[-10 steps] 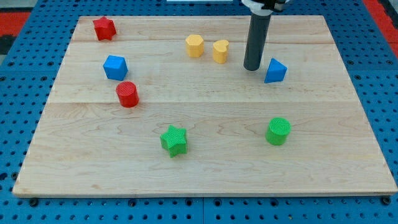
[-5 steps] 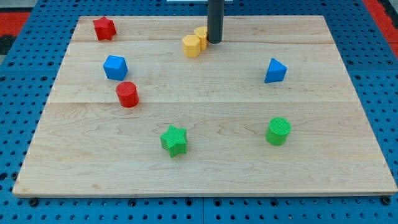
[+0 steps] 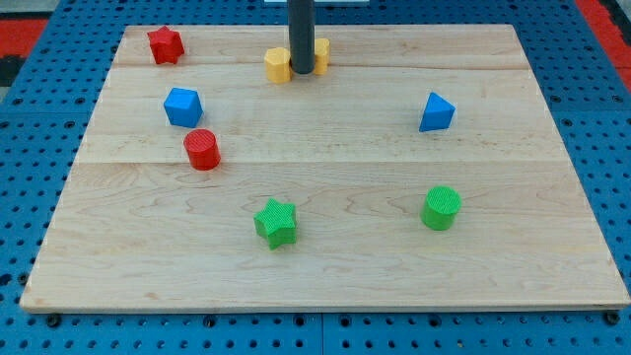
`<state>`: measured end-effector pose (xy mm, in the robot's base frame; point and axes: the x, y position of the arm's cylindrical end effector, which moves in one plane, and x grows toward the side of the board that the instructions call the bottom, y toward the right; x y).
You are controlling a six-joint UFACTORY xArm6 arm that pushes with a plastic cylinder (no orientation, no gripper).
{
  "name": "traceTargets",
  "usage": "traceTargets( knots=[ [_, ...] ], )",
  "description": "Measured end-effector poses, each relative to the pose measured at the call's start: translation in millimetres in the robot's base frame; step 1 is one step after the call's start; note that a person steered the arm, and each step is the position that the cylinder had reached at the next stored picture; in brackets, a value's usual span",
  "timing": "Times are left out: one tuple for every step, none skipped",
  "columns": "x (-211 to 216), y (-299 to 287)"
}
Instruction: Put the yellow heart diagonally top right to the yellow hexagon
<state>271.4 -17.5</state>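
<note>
The dark rod comes down at the view's top centre, and my tip (image 3: 302, 71) rests on the board between two yellow blocks. The yellow hexagon (image 3: 278, 65) lies just left of the tip, touching or nearly touching it. The yellow heart (image 3: 321, 52) shows just right of the rod and slightly higher, partly hidden behind it. The two yellow blocks stand close together, with the heart up and to the right of the hexagon.
A red star (image 3: 166, 44) sits at the top left. A blue block (image 3: 182, 106) and a red cylinder (image 3: 202, 150) lie at the left. A blue block (image 3: 436, 112) is at the right, a green cylinder (image 3: 442, 208) at the lower right, a green star (image 3: 276, 222) at the bottom centre.
The rod swept left from beside the right blue block to the yellow pair. Both yellow blocks were pushed left and up; the heart now sits right of the rod, the hexagon left.
</note>
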Motion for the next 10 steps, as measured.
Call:
traceTargets(
  knots=[
    [-4, 14],
    [13, 19],
    [3, 39],
    [-13, 34],
    [-13, 28],
    [4, 29],
    [62, 27],
    [91, 16],
    [91, 16],
    [91, 16]
  ],
)
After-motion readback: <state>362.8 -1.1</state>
